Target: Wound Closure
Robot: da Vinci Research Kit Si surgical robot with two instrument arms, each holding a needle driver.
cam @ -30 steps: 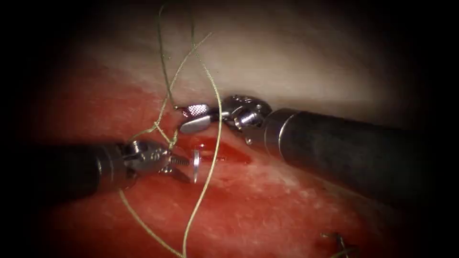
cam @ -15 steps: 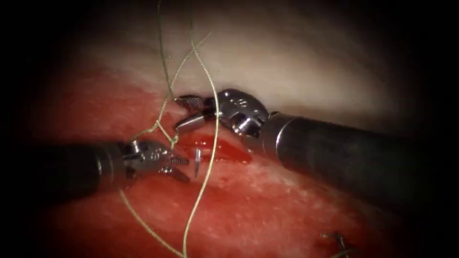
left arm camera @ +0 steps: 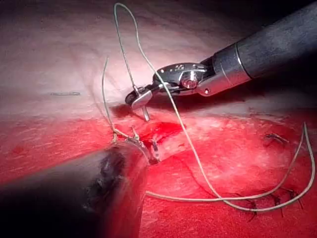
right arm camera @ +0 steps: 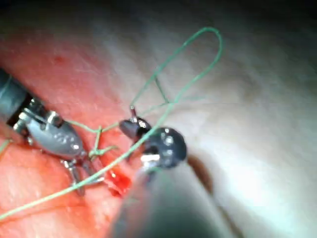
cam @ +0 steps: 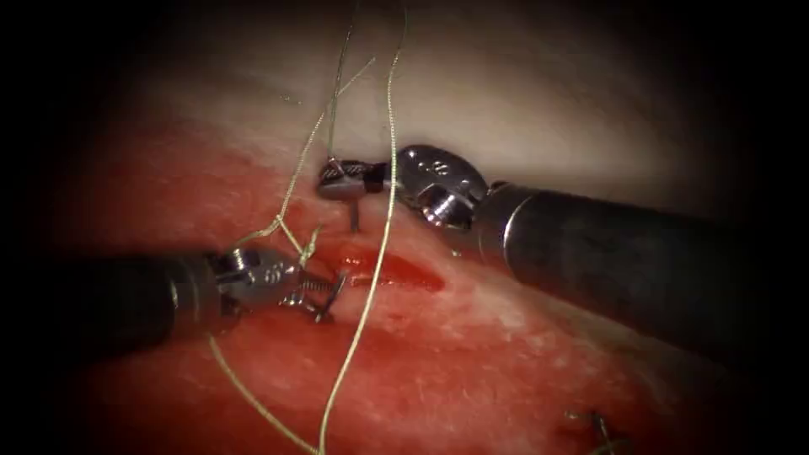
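- 2 needle drivers meet over the left end of the cut [cam: 396, 271] in the endoscope view. The left end effector [cam: 330, 297] sits at 9 o'clock from the cut and the right end effector [cam: 330, 179] at 11 o'clock.
- The right end effector is clamped on the needle [cam: 354, 217]. A short stub of steel points down toward 6 o'clock, into the tissue at the upper edge of the cut. I cannot tell where along its curve the grip sits.
- 1 second ago the needle stood in the tissue and the right jaws were spread, so this is a re-grip. The left jaws are now parted and hold nothing.
- The left wrist view confirms it: the needle [left arm camera: 145, 113] runs from the right end effector [left arm camera: 138, 97] into the tissue, its tip out in front of the left jaws.
- The thread [cam: 383, 244] runs from 12 o'clock down across the cut to 6 o'clock. A knotted tangle [cam: 291, 236] lies just beside the left tool's wrist.
- To do the pass well, I judge the right grip should be firm and square to the curve. The left jaws should stay clear of the tangle as they part, so that no loop snags or drags the needle.
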